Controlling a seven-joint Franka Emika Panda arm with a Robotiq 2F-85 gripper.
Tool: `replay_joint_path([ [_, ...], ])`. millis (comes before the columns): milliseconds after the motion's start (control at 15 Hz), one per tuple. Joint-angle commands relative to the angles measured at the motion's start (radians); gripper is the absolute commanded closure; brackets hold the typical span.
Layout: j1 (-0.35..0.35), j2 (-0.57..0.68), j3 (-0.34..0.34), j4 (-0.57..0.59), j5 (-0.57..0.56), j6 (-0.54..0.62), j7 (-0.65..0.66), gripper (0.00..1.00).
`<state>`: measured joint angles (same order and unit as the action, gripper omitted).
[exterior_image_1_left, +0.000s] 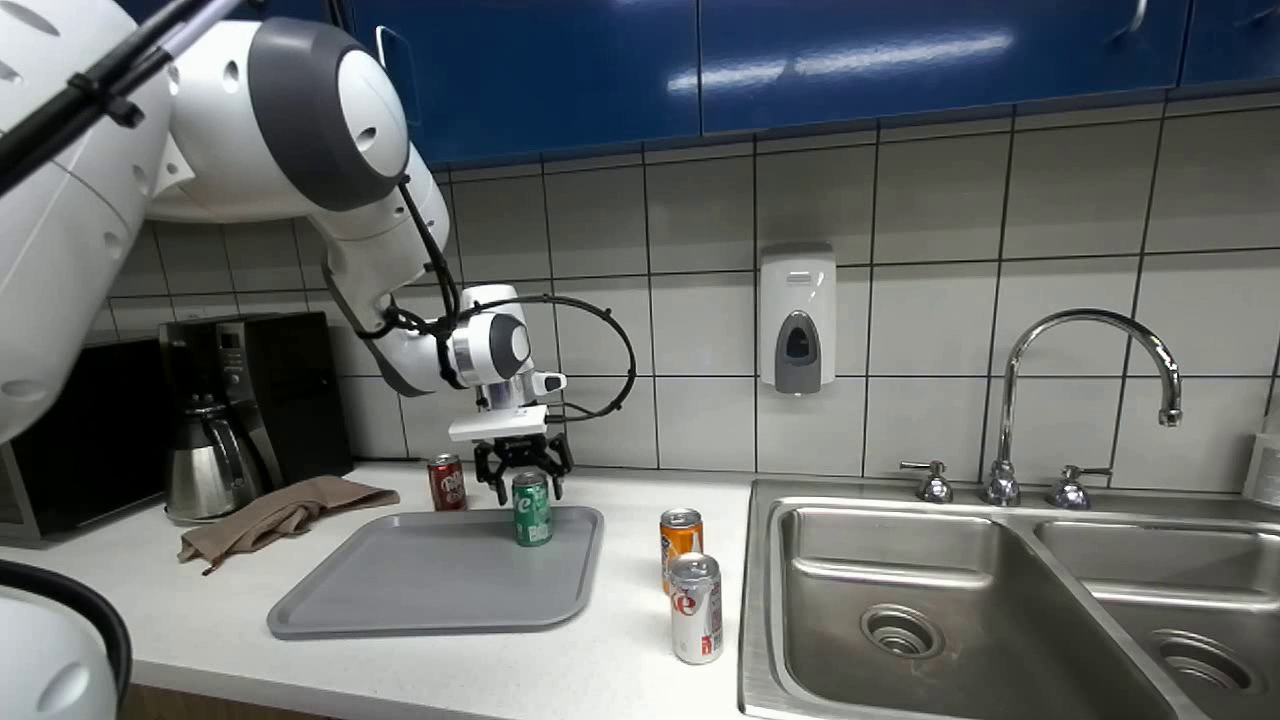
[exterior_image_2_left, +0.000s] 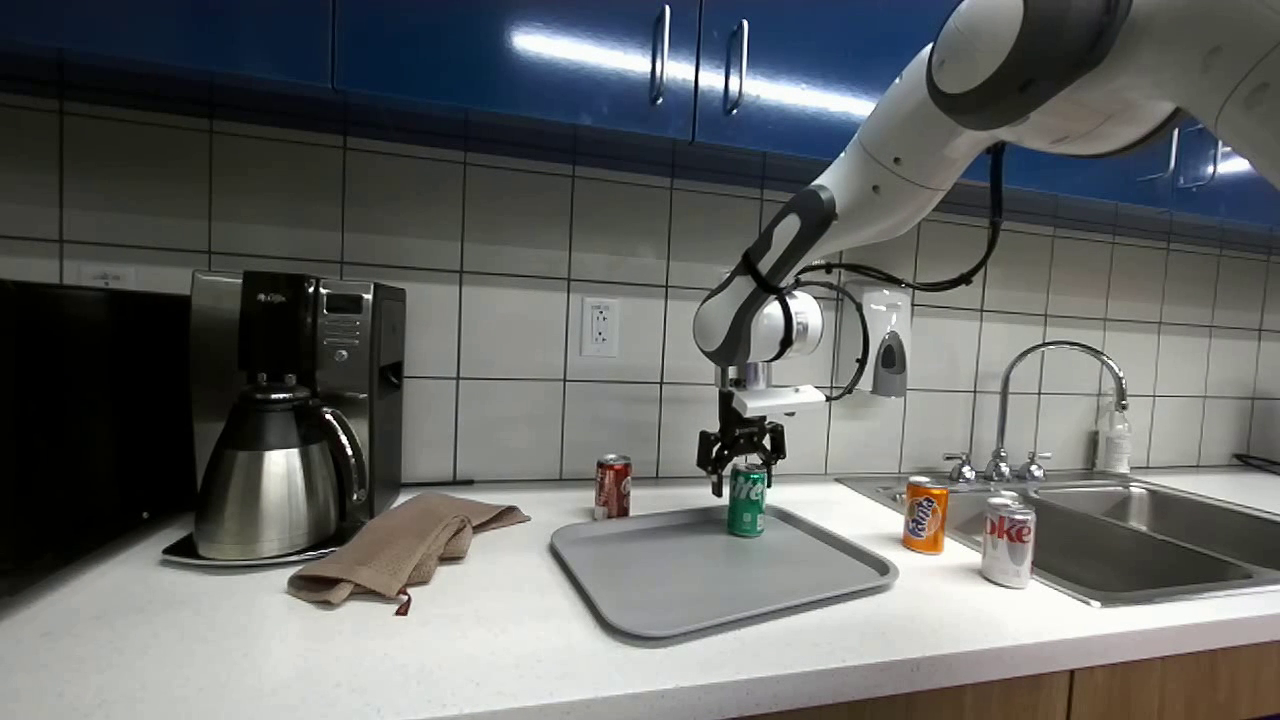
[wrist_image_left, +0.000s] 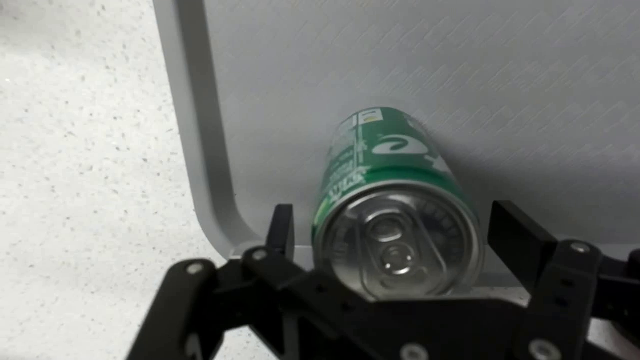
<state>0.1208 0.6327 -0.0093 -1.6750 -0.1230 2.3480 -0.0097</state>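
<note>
A green soda can (exterior_image_1_left: 533, 518) stands upright near the back edge of a grey tray (exterior_image_1_left: 420, 580). The can (exterior_image_2_left: 746, 510) and tray (exterior_image_2_left: 720, 575) show in both exterior views. My gripper (exterior_image_1_left: 529, 491) points straight down over the can, and it also shows in an exterior view (exterior_image_2_left: 743, 484). In the wrist view my gripper (wrist_image_left: 392, 220) is open, one finger on each side of the can's top (wrist_image_left: 385, 150), with a visible gap at both sides. The can's rear lid edge is hidden behind the gripper body. The tray's corner (wrist_image_left: 215, 200) lies beside one finger.
A dark red can (exterior_image_2_left: 612, 487) stands behind the tray. An orange can (exterior_image_2_left: 925, 518) and a silver can (exterior_image_2_left: 1008, 545) stand between tray and sink (exterior_image_1_left: 765, 600). A brown cloth (exterior_image_2_left: 410, 550) and coffee maker (exterior_image_2_left: 275, 470) are on the tray's other side. A tiled wall rises behind.
</note>
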Motion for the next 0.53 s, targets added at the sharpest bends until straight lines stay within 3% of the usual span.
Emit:
replay_joint_path([
  [0, -0.008, -0.005, 0.005, 0.012, -0.003, -0.015, 0.013, 0.00],
  [467, -0.008, -0.012, 0.008, -0.002, 0.000, -0.011, 0.010, 0.00],
])
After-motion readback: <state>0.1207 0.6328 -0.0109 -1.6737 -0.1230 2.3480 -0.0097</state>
